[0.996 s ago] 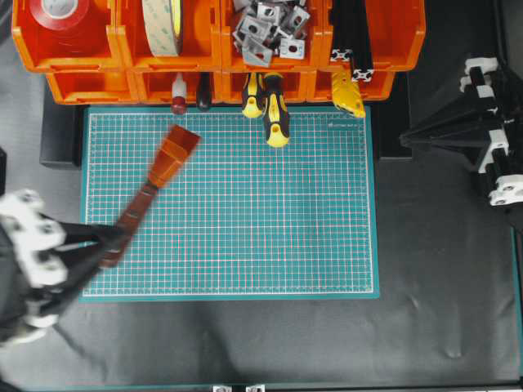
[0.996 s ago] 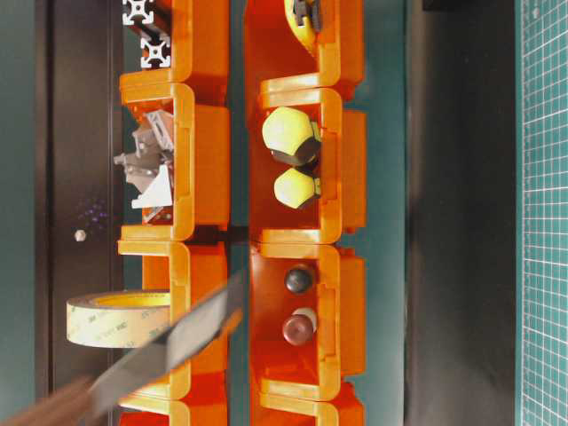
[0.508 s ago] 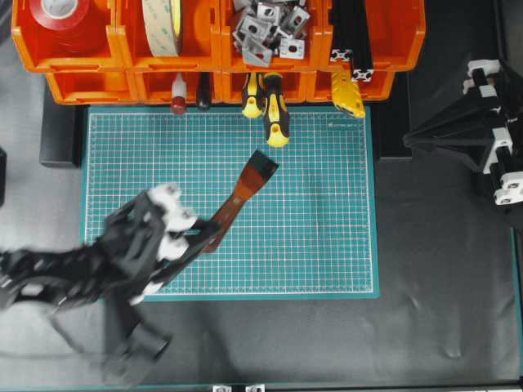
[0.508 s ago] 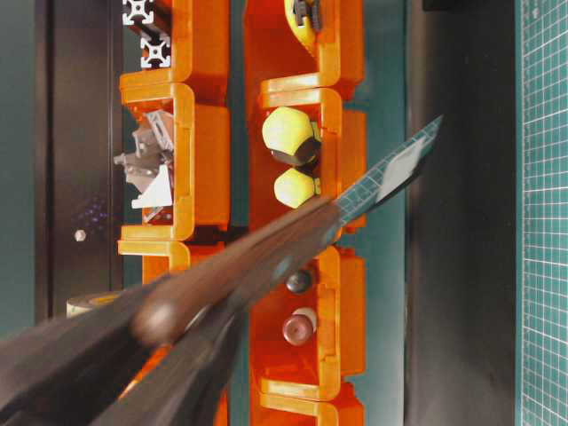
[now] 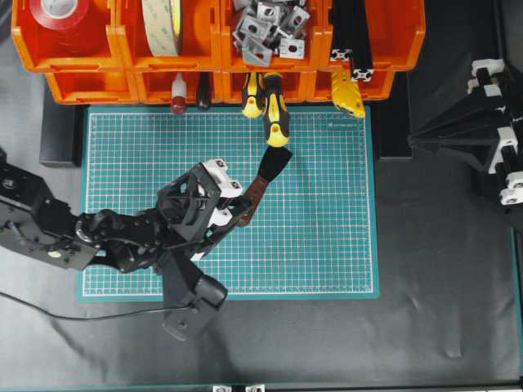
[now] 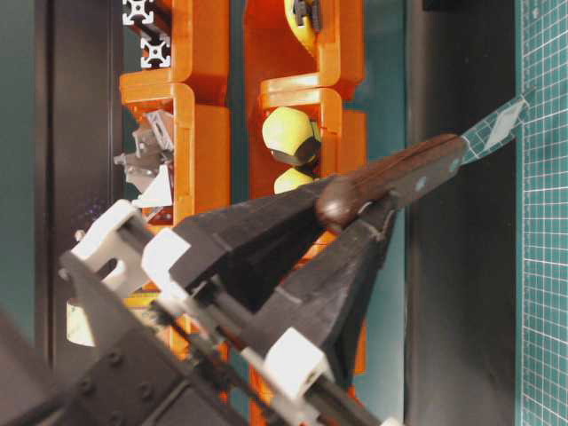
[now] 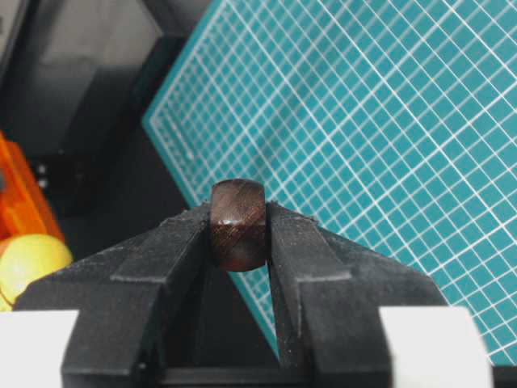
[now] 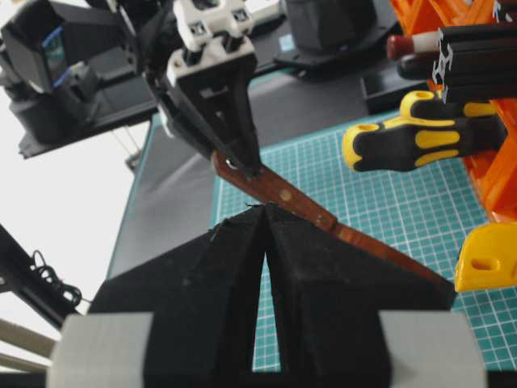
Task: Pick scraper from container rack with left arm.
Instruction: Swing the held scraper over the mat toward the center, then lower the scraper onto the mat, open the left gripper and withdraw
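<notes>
Overhead, we saw the left gripper (image 5: pixel 237 208) clamped on the scraper (image 5: pixel 263 178) above the mat (image 5: pixel 327 237), well clear of the rack (image 5: pixel 90 82); the pick looked done. At table level, its handle sat between the jaws. The left wrist view confirmed that grip. In the right wrist view, the right gripper (image 8: pixel 264 220) was closed and held nothing.

left arm fingers (image 6: pixel 293 231) clamp scraper (image 6: pixel 399 176) handle | container rack (image 6: pixel 200 142) behind
</notes>
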`<action>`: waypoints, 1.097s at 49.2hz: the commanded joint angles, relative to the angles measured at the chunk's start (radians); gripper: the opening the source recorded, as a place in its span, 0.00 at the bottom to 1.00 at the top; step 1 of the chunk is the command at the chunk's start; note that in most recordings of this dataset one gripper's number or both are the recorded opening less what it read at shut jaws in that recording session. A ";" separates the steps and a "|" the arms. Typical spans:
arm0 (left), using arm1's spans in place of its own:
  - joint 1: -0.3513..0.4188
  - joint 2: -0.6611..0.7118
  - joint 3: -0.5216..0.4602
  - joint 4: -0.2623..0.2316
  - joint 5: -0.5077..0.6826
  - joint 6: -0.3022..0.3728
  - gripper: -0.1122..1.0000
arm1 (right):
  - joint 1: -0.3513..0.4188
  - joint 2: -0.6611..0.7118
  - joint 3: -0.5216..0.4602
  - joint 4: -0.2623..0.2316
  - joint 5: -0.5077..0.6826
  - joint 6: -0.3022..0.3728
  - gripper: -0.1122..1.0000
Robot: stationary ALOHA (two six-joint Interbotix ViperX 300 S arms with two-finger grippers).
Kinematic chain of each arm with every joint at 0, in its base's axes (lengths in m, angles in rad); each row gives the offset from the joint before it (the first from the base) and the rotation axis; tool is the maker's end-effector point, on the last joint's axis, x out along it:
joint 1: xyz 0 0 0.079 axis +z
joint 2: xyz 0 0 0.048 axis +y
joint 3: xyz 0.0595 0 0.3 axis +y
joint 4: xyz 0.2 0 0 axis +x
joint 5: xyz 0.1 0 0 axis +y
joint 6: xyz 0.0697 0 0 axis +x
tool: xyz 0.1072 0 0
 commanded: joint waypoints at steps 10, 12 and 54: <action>0.014 -0.011 -0.023 0.005 0.000 0.002 0.29 | 0.000 0.003 -0.034 0.002 0.002 -0.002 0.09; 0.015 -0.011 -0.023 0.005 0.000 0.009 0.29 | 0.000 0.005 -0.034 0.003 0.003 -0.002 0.09; 0.011 -0.006 0.018 0.002 -0.028 -0.331 0.90 | -0.008 0.003 -0.032 0.002 0.025 -0.002 0.09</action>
